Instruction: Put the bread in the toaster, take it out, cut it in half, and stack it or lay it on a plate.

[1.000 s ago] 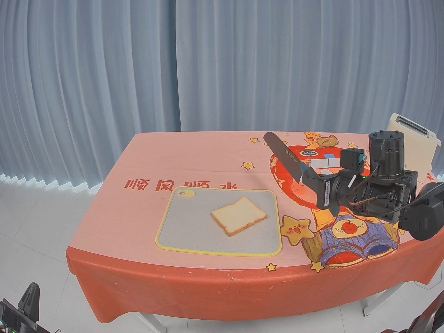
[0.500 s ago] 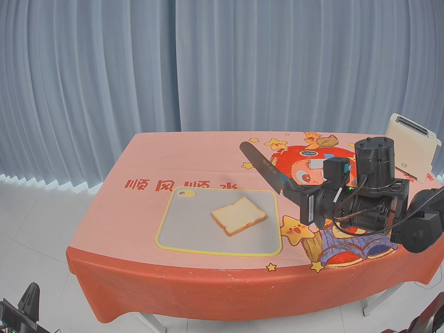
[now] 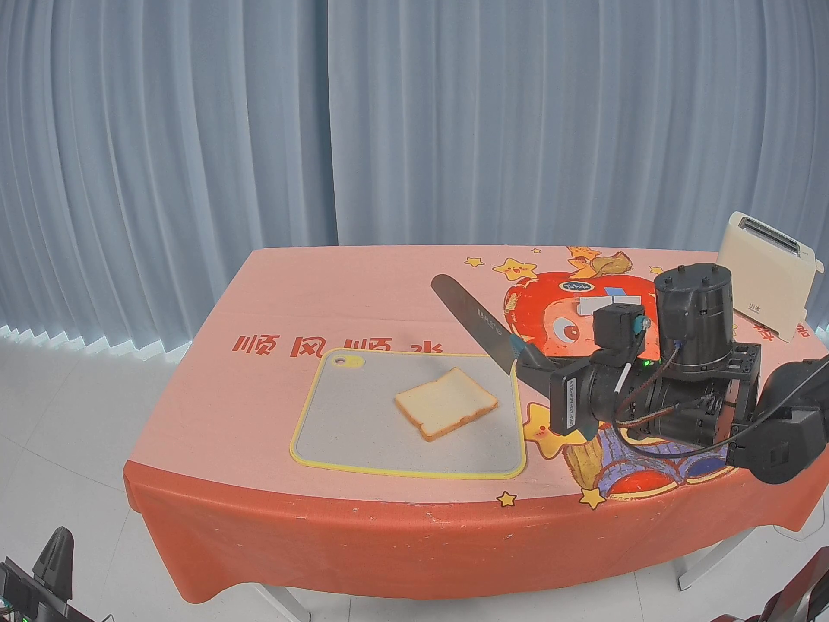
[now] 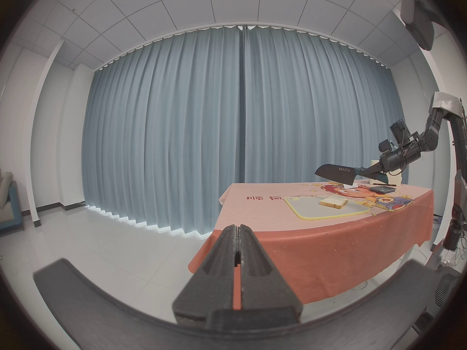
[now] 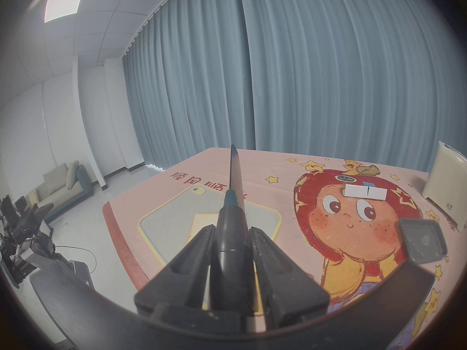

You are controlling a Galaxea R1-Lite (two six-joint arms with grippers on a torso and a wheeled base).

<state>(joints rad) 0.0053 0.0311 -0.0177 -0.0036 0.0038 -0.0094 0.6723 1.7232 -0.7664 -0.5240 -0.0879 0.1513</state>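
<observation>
An orange-red cloth with cartoon prints covers the table [image 3: 345,295], and a grey cutting board [image 3: 363,416] with a yellow rim lies towards its front edge; I place everything by that board.

Nearest, low and well short of the board, off its left side and below the table edge, the left gripper [image 4: 236,234] hangs with its fingers pressed together on nothing. It looks parked out of the way so the other arm has room.

On the board, towards its right half, the bread [image 3: 446,403] lies flat in one piece, not yet cut. The flat, wipeable surface suits slicing, which is likely why it is there.

Just off the board's right edge, the right gripper [image 3: 540,371] pinches the handle of a knife [image 3: 475,317]. The dark blade reaches out above the board's far right corner, clear of the bread, with its edge turned downward, presumably lined up for the halving cut.

Beyond the board on the right, a small dark square dish [image 5: 422,239] sits on the cloth, perhaps for the halves. The cream toaster [image 3: 768,274] stands well apart at the table's far right corner, slot up, and a blue-grey curtain [image 3: 345,97] closes the room behind.
</observation>
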